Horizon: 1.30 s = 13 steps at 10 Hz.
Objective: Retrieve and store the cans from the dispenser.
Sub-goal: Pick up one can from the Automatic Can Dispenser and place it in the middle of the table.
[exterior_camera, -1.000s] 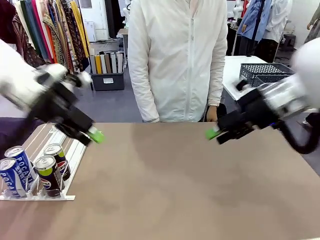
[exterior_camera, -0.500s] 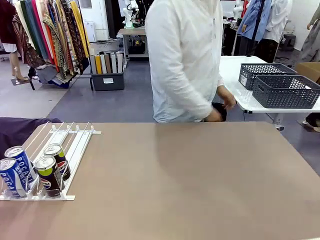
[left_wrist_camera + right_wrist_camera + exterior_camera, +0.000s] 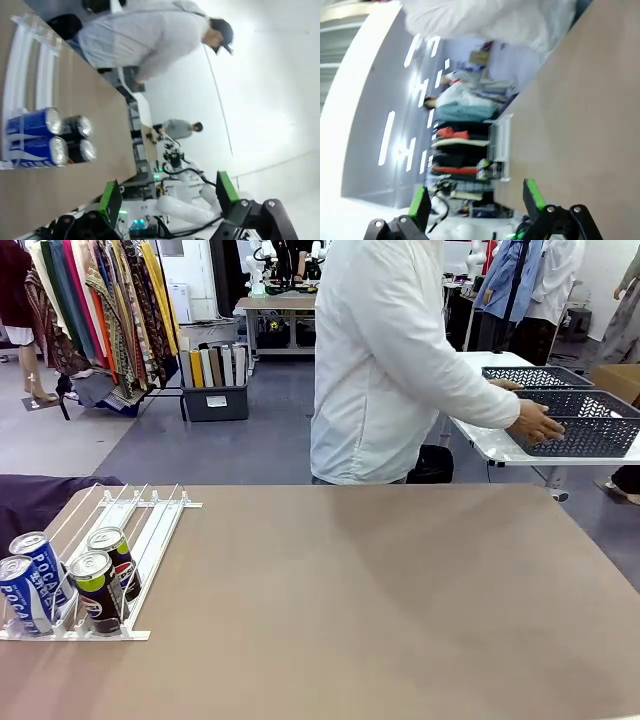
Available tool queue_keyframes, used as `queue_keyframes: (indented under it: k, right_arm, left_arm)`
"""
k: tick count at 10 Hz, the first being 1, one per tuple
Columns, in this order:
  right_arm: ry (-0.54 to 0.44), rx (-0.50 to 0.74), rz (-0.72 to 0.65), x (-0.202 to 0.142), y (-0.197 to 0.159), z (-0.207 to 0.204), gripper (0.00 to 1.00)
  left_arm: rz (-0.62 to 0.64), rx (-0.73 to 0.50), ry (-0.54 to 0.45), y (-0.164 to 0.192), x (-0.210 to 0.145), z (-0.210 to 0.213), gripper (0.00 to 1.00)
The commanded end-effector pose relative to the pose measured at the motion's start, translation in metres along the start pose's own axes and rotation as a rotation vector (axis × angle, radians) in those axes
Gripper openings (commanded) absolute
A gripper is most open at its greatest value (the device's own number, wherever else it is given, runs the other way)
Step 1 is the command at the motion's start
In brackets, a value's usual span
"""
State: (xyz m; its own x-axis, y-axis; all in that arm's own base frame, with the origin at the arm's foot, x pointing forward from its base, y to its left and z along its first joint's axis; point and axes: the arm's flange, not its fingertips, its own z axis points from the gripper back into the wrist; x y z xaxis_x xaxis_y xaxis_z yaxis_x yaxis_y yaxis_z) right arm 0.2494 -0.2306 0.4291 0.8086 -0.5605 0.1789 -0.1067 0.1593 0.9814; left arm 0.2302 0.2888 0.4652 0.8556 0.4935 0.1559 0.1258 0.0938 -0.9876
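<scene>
Well, my left claw is wide apart, and there is nothing between its green fingers. The four cans are well away from this claw, up and to the left in its own view. Two are blue cans and two are black cans, and the two pairs sit right beside each other. They all stand at the low end of the white rack, and the long rails behind them are bare. A strip of brown table lies between my left claw and the cans.

My right claw is apart too, and it holds nothing. The table runs ahead of it on one side. The rack looks small far off past its fingers, near the table's edge.

A person in a white jacket stands at the far side of the table, well away from both claws. The person is turned to the side, with one hand on a dark basket. That basket sits on a white side table next to another basket.
</scene>
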Motion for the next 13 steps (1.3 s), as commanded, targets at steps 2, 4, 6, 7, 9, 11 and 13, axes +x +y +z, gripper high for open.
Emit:
queue_keyframes:
  k: [2, 4, 6, 7, 9, 11, 13]
  right_arm:
    - [0.044, 0.069, -0.006, -0.009, 0.006, 0.002, 1.0]
    - [0.044, 0.069, -0.006, -0.009, 0.006, 0.002, 1.0]
    - [0.044, 0.069, -0.006, -0.009, 0.006, 0.002, 1.0]
    - [0.044, 0.069, -0.006, -0.009, 0.006, 0.002, 1.0]
    - [0.044, 0.069, -0.006, -0.009, 0.006, 0.002, 1.0]
    - [0.044, 0.069, -0.006, -0.009, 0.006, 0.002, 1.0]
    - [0.044, 0.069, -0.006, -0.009, 0.006, 0.002, 1.0]
  left_arm:
    - [-0.017, -0.038, 0.047, -0.012, -0.004, -0.008, 1.0]
    - [-0.017, -0.038, 0.047, -0.012, -0.004, -0.008, 1.0]
    - [-0.017, -0.038, 0.047, -0.012, -0.004, -0.008, 1.0]
    - [-0.003, -0.019, 0.056, -0.01, -0.004, -0.011, 1.0]
    - [-0.064, 0.283, 0.319, -0.048, -0.008, -0.064, 1.0]
    - [-0.117, 0.532, 0.595, -0.064, -0.02, -0.134, 1.0]
    - [-0.18, 0.793, 0.736, -0.069, -0.042, -0.199, 1.0]
